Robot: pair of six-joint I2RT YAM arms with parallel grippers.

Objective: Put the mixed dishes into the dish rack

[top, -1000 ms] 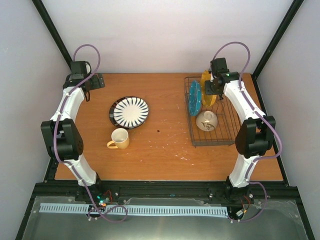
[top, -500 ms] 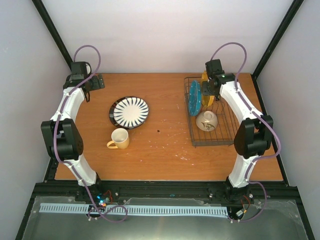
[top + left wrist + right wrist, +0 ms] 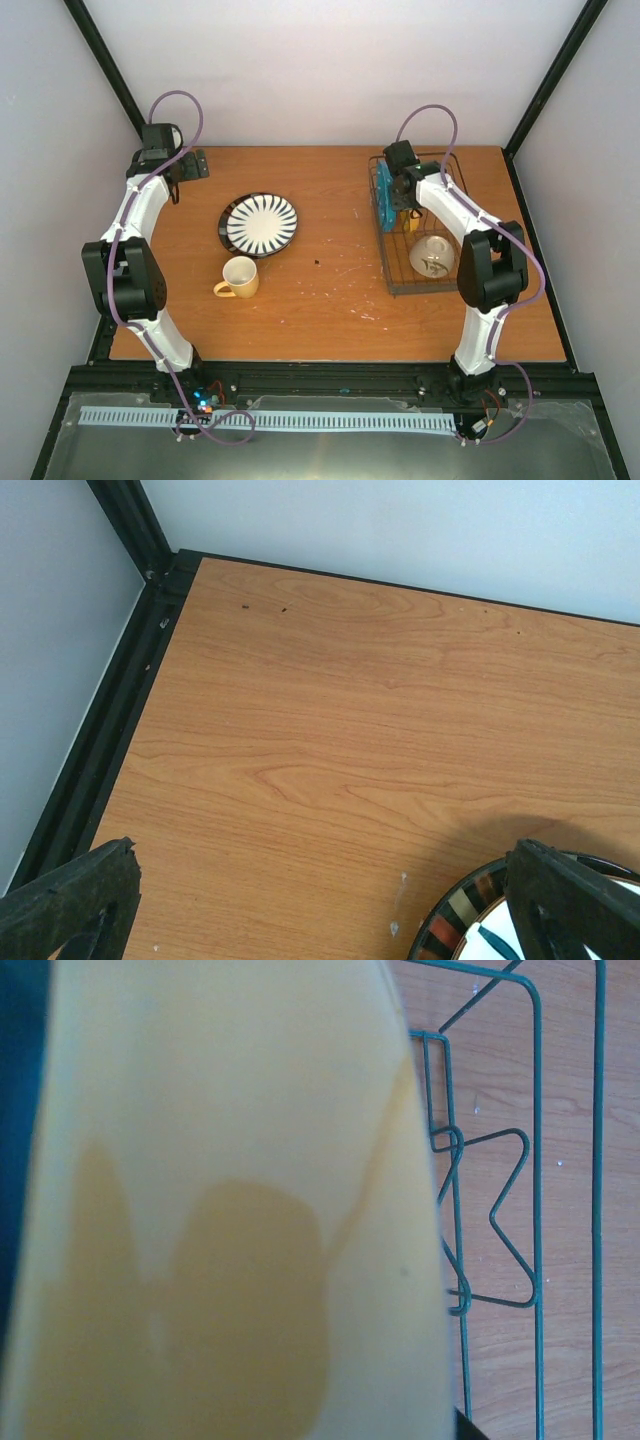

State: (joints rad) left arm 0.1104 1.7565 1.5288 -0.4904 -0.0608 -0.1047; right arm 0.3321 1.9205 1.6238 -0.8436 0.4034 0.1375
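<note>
Yellow plate [image 3: 230, 1210]: in rack [image 3: 420, 290], far end, just beside teal plate [image 3: 385, 197], seemingly on edge. Judged stiff, slick-glazed, chippable; pinch top rim firmly.
Bowl [image 3: 433, 255] at rack's near end.
Striped plate [image 3: 258, 223] and mug [image 3: 238, 277] on counter [image 3: 330, 310], not yet loaded.
Right claw [image 3: 400, 188] over plates; nearly closed, gripping the yellow one.
Left claw [image 3: 320, 880] spread wide, empty, far-left corner.
Right wrist view: plate face fills frame. Overhead: arm hides most of it.

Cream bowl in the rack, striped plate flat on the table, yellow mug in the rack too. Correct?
No: the yellow mug sits on the table beside the striped plate, not in the dish rack, as the top external view shows. The cream bowl is in the rack and the plate lies flat.
</note>
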